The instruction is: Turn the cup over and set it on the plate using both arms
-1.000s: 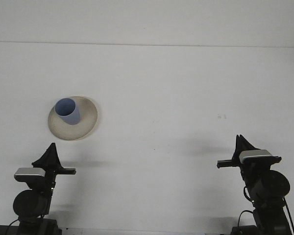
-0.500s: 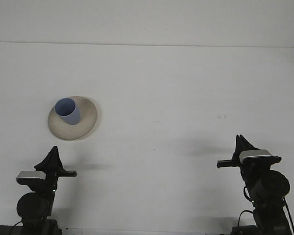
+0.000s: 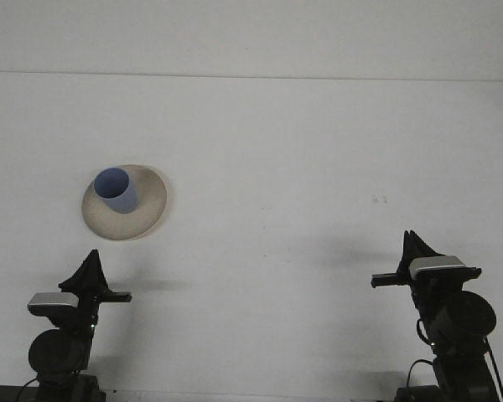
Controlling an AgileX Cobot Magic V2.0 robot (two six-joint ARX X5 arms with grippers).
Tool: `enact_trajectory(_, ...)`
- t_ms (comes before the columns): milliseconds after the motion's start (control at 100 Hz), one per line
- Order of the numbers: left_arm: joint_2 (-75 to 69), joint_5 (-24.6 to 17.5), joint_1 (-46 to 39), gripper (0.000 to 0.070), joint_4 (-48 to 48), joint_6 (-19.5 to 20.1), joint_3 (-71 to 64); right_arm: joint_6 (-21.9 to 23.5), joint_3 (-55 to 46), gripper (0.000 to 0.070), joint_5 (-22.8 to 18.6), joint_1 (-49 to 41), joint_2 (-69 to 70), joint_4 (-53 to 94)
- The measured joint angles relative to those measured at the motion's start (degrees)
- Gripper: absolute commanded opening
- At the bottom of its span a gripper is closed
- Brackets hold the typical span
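Observation:
A light blue cup (image 3: 116, 189) stands upright, mouth up, on the left part of a cream plate (image 3: 148, 203) at the table's left. Nothing holds it. My left gripper (image 3: 92, 256) sits low near the front edge, a short way in front of the plate, with its dark fingers drawn together to a point and nothing between them. At the front right, far from the cup, my right gripper (image 3: 412, 239) is likewise shut and holds nothing.
The white table (image 3: 302, 167) runs back to a pale wall; its far edge shows as a thin line. A faint small mark (image 3: 379, 199) lies on the right side of the table.
My left gripper has sunk slightly since a second ago. The cup, plate and right arm have not moved.

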State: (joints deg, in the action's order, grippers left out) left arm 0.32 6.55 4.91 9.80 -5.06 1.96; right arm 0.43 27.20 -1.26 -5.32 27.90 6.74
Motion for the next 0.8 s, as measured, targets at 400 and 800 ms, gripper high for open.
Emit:
enact_trajectory(400,0.0,0.0,0.0,0.0011,0.0,0.0,0.0,0.0,0.0,0.0044,0.0,0.0,0.0,0.0)
enact_trajectory(800,0.0,0.0,0.0,0.0011,0.0,0.0,0.0,0.0,0.0,0.0044,0.0,0.0,-0.5,0.0)
